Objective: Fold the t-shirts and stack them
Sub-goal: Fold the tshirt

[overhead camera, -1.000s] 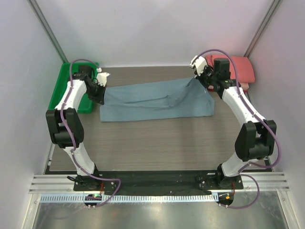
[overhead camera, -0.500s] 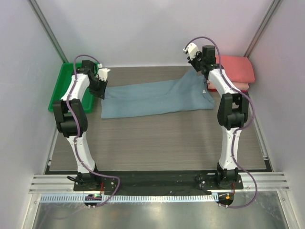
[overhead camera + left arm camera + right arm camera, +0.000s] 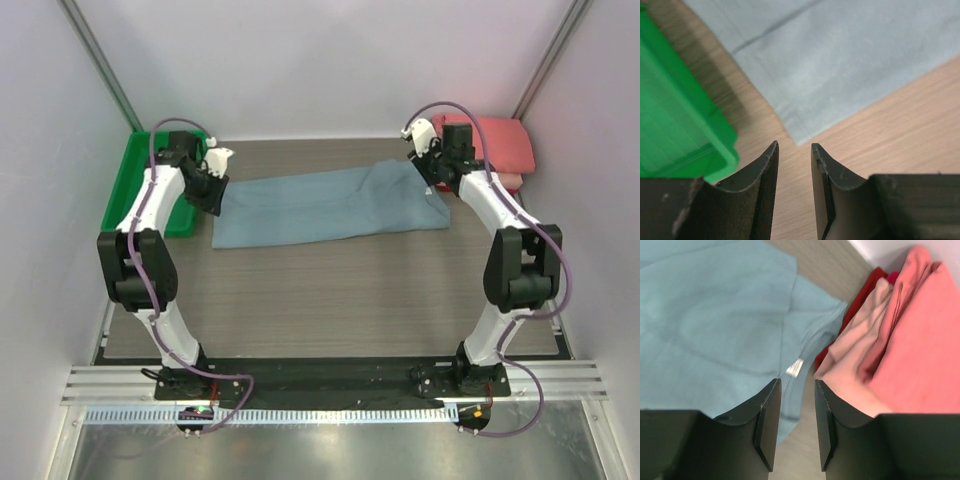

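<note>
So the blue shirt [image 3: 330, 205] is lying flat along the far edge of the tabletop [image 3: 330, 290], pink stack [image 3: 495, 145] sitting in the far right corner. Only wrist views are showing left hand [image 3: 794, 145] and right hand [image 3: 797, 381] parted narrowly, holding nothing; the label [image 3: 795, 367] is looking blurry.

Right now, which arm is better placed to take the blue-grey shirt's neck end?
Right, probably: the right gripper hangs open above the neck label of the blue-grey shirt. The left gripper is over the opposite corner, beside the green tray.

Blue-grey t-shirt [image 3: 330, 205] lies flat in a long strip; coral-pink folded shirts [image 3: 497, 145] stacked beside it.
</note>
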Motion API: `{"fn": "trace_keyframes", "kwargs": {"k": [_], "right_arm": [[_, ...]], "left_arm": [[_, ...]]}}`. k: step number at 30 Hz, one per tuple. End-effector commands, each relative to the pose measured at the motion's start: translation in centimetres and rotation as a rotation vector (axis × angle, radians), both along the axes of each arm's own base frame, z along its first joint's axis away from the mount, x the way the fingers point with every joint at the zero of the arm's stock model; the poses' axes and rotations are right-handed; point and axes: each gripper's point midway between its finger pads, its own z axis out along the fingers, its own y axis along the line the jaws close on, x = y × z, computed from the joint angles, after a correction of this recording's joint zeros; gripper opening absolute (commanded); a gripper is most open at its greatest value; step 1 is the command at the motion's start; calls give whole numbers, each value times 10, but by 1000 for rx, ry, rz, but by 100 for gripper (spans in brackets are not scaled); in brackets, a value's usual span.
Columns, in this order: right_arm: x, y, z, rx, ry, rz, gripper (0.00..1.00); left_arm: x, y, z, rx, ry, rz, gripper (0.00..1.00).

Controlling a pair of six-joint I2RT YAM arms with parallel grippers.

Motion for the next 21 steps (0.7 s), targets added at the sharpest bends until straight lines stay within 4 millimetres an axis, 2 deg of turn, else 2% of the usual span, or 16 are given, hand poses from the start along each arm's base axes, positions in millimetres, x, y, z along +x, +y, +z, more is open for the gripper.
{"fn": "trace_keyframes", "kwargs": {"k": [1,2,3,6,11,14,17,18,21], "right_arm": [[-37,2,5,18,32,26,39],[-45,-2,-2,11,58,23,39],[-54,-3,-12,5,86,28,39],[-67,-15,-36,-1,150,4,39],[-78,-27,-74,-7,255,-31,38],[-82,-38,-94,-21,301,-55,37],[-86,-40,-109,-28,338,-56,37],[-89,-52,-114,-25,354,-84,37],[-99,-60,-133,-33,402,-95,36]], "left_arm": [[-24,-10,-15,0,52,-89,33],[-26,-22,-20,-2,64,-124,33],[-28,-22,-28,-5,89,-122,33],[-27,-24,-40,-19,133,-114,33],[-15,-24,-64,-22,195,-92,31],[-16,-22,-76,-12,234,-86,31],[-17,-18,-88,7,258,-78,31],[-18,-18,-90,9,266,-78,30],[-22,-15,-102,24,292,-65,30]]}}
